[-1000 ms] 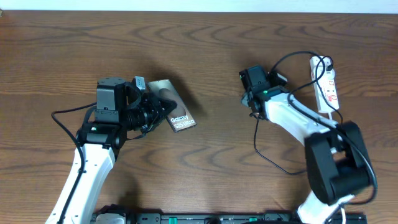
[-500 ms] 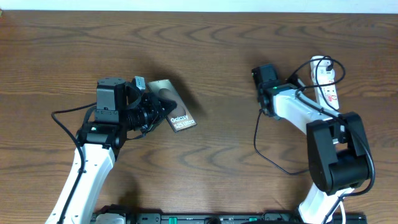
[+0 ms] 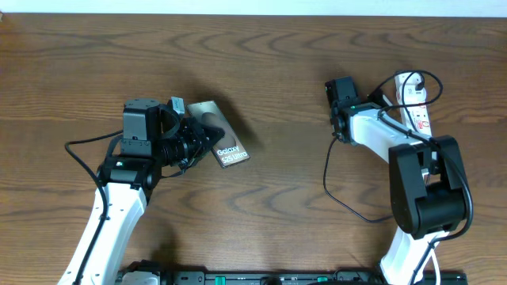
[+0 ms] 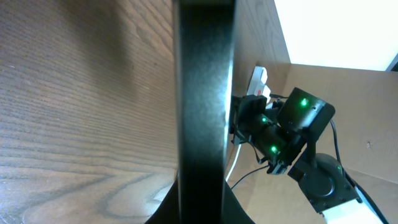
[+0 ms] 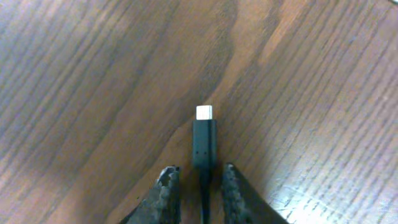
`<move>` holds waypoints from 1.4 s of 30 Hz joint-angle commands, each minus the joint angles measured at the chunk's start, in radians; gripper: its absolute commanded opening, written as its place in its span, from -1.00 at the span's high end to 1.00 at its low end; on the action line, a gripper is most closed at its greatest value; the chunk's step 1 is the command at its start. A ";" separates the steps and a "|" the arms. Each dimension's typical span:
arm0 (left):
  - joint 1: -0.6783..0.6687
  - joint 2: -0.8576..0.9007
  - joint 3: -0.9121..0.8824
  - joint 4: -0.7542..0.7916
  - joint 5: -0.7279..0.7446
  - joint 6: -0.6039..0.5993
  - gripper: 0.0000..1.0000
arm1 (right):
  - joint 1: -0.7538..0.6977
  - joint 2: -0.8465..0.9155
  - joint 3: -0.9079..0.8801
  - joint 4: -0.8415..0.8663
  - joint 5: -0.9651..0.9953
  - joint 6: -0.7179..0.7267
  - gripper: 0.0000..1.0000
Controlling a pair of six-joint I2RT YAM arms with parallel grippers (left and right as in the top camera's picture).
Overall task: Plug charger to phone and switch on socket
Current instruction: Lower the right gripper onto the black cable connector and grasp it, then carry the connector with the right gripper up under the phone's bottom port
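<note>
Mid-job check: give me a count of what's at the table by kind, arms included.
Phone: 1
Charger cable: 1
Power strip: 1
Robot arms: 2, left arm and right arm
Total: 5

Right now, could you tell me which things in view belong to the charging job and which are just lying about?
Job: phone, gripped by the left claw; charger, its connector just beyond the right claw; socket.
Lying about: the left arm's own thick black cable; a dark rail along the near edge of the table.
</note>
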 commanded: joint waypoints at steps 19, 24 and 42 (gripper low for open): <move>0.003 0.046 0.009 0.434 0.298 0.045 0.85 | 0.016 -0.565 0.003 -0.176 -0.983 -0.894 0.98; 0.003 0.146 0.009 0.704 0.470 -0.097 0.85 | 0.043 -0.741 0.002 -0.447 -1.125 -1.109 0.97; 0.156 0.230 0.009 0.959 0.636 -0.126 0.85 | 0.221 -0.756 -0.150 -0.343 -0.512 -0.862 -0.12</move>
